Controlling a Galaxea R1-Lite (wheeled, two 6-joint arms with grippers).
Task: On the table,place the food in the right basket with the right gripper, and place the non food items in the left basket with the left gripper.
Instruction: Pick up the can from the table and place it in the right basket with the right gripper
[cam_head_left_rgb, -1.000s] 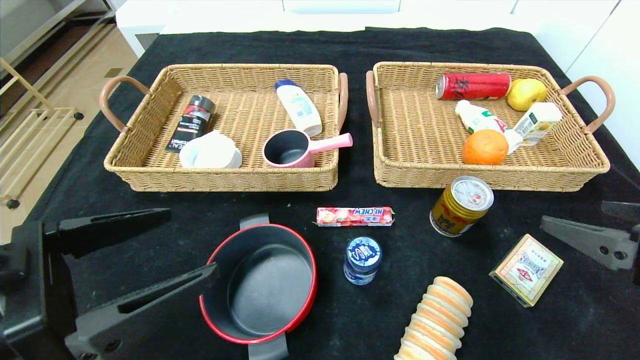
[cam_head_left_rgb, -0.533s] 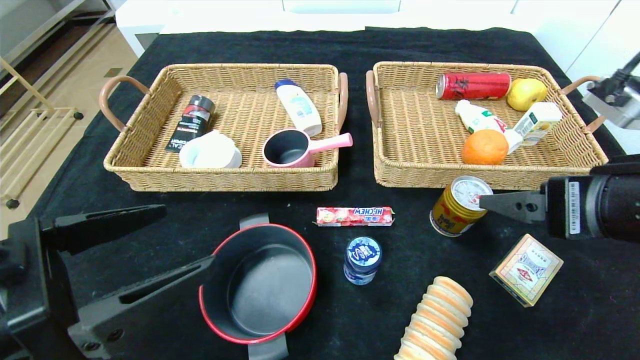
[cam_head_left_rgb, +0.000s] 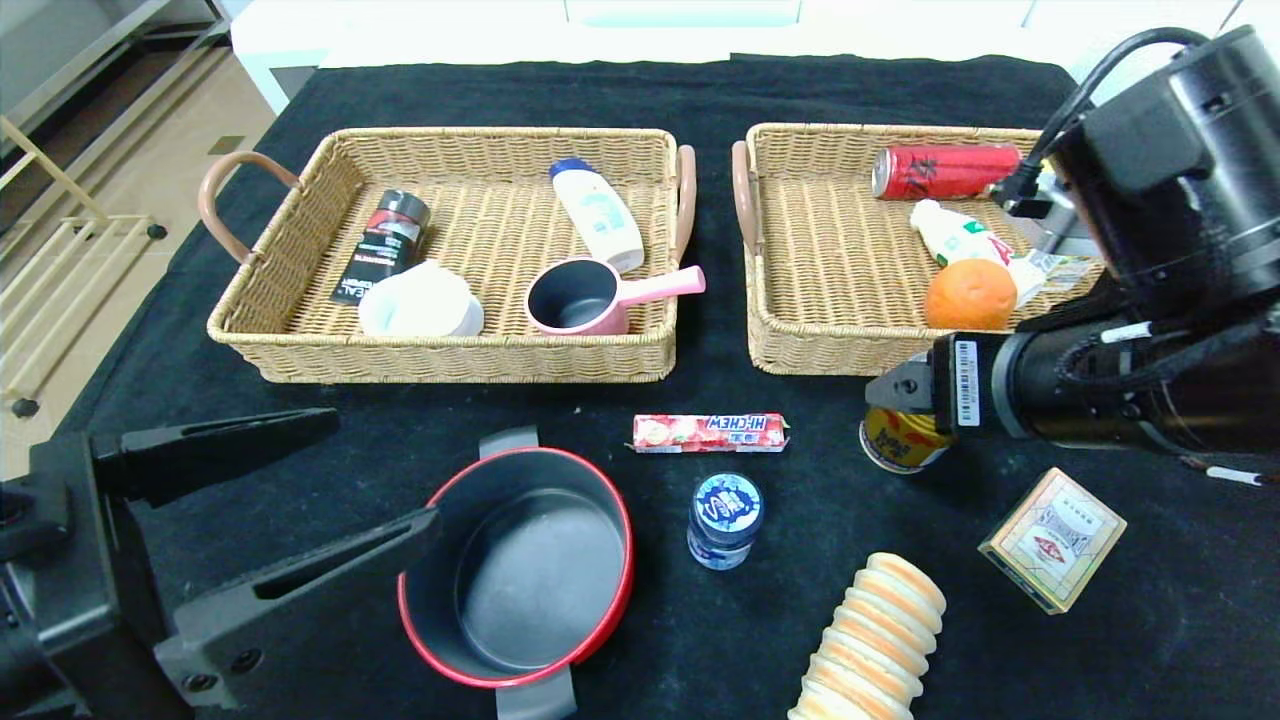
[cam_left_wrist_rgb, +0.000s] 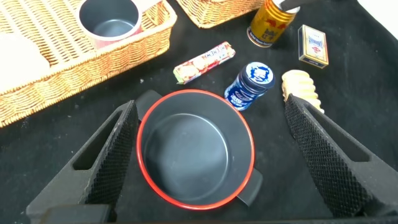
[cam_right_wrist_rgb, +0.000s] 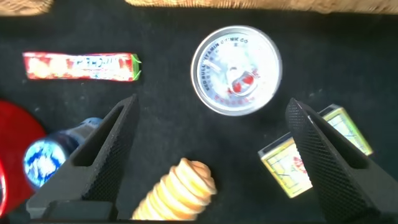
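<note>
You have two wicker baskets (cam_head_left_rgb: 440, 255) (cam_head_left_rgb: 850, 270), four food items on the table (cam_head_left_rgb: 560, 90), and one red pot (cam_head_left_rgb: 515, 565).

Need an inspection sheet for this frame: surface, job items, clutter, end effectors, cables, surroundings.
Surface: table, black cloth.
Job's things: red pot, card box, gold can, biscuits, blue-lidded jar, Hi-Chew stick, all on the cloth; left basket and right basket part filled.
Clutter: pink saucepan in left basket.
End effectors: left gripper open over the pot; right gripper open above the can.
Cables: black cable on right wrist.
Surroundings: wooden rack on the floor, left.
</note>
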